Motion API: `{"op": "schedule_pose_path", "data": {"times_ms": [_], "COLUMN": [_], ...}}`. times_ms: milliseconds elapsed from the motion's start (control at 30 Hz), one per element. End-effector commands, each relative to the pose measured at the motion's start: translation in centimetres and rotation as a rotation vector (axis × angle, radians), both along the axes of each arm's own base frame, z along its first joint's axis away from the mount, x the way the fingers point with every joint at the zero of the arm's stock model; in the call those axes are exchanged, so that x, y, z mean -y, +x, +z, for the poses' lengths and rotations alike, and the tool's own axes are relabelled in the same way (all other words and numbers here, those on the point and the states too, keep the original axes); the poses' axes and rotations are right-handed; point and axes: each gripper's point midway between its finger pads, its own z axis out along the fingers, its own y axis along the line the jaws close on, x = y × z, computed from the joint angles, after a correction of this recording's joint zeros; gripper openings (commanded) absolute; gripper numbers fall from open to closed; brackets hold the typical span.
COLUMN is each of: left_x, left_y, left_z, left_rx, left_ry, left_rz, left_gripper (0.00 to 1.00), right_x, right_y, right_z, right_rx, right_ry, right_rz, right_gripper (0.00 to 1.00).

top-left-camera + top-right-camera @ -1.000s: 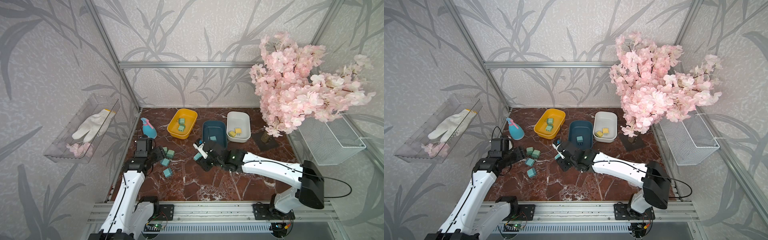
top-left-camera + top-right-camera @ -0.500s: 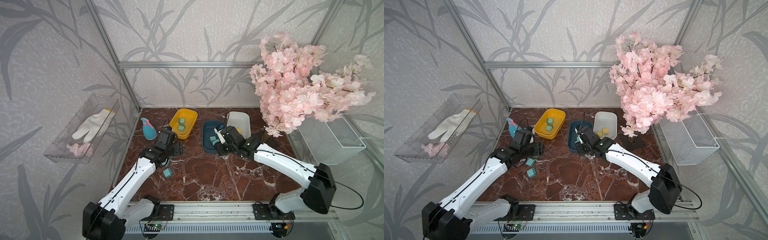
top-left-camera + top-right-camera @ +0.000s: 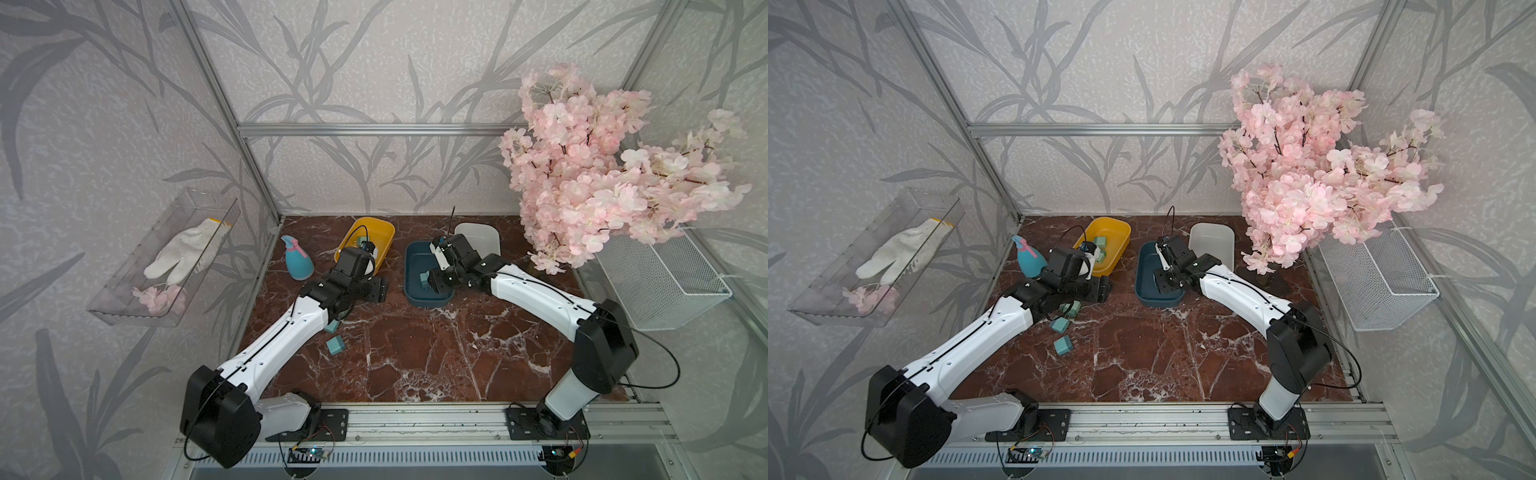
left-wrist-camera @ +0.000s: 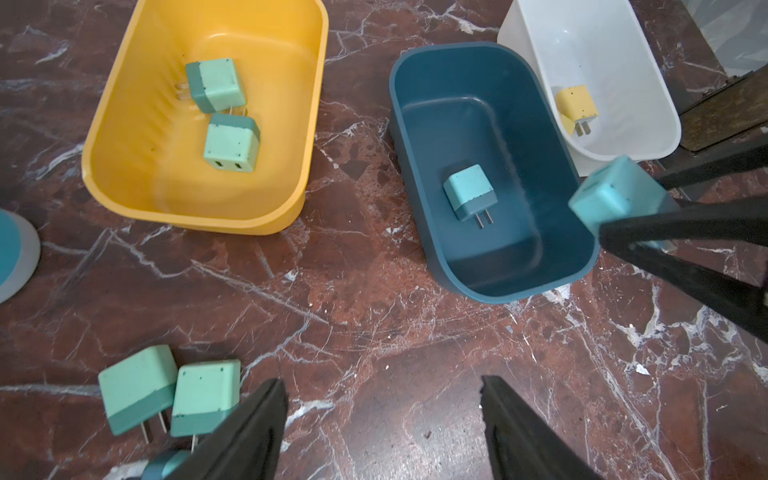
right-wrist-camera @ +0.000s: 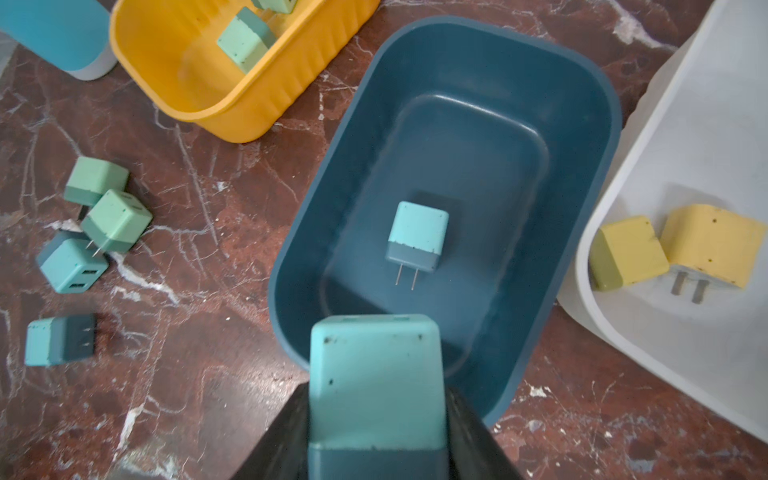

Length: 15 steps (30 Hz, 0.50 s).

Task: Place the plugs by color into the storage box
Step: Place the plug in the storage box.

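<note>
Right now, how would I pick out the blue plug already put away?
At the back of the red marble tabletop, between a yellow plastic tub and a white plastic tub, sits a dark blue plastic tub. On its floor lies a teal-blue cube-shaped plug with two metal prongs, the only plug resting there; its twin is clamped in the right pincer.

Both top views look down from high over the front side toward the back wall (image 3: 374,83) and take in the whole marble table (image 3: 415,357). Each wrist camera looks steeply down from close above the table. Both wrist views share the blue box (image 4: 490,124) and the yellow box (image 4: 174,183).
</note>
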Motion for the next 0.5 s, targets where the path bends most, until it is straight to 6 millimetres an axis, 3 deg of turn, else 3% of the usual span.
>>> {"op": "schedule_pose_path", "data": {"times_ms": [0, 300, 467], "left_x": [1.7, 2.4, 2.0], "left_y": [1.4, 2.4, 2.1], "left_z": [1.0, -1.8, -2.8], "left_rx": [0.049, 0.007, -0.010], "left_ry": [-0.016, 0.044, 0.065], "left_rz": [-0.072, -0.129, -0.125], "left_gripper": [0.77, 0.77, 0.78], "right_x": [0.6, 1.1, 0.7], "right_y": [2.0, 6.6, 8.0], "right_z": [-1.3, -4.8, -6.6], "right_rx": [-0.027, -0.038, -0.068], "right_ry": [-0.011, -0.110, -0.159], "right_rz": [-0.032, -0.076, -0.075], "right_gripper": [0.46, 0.47, 0.48]}}
